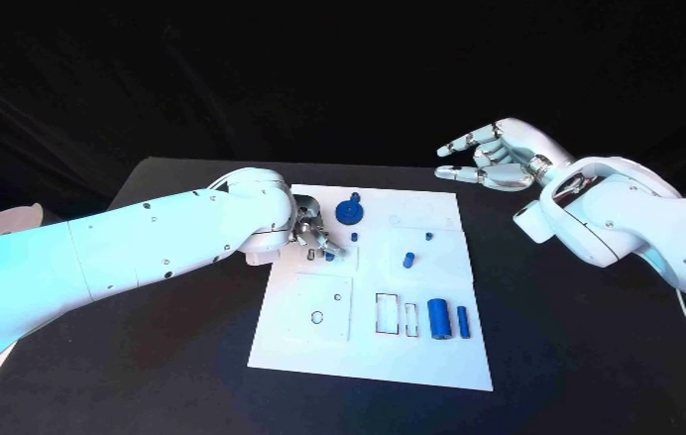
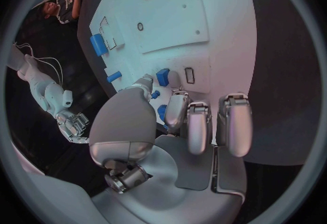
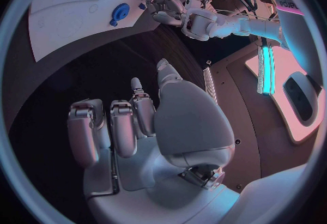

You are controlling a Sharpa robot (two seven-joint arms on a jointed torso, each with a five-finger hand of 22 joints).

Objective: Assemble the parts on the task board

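Head view: left hand [image 1: 313, 237] opening above a part [image 1: 329, 254] set mid-frame on the board [image 1: 365, 356]; right hand [image 1: 494, 163] hovers released, upper right.

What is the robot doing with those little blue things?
It is putting small blue parts together on the white task board. Its left hand is down on the board, fingers at a small blue part. Its right hand hovers beyond the board, holding nothing. A blue round part and two blue cylinders lie untouched.
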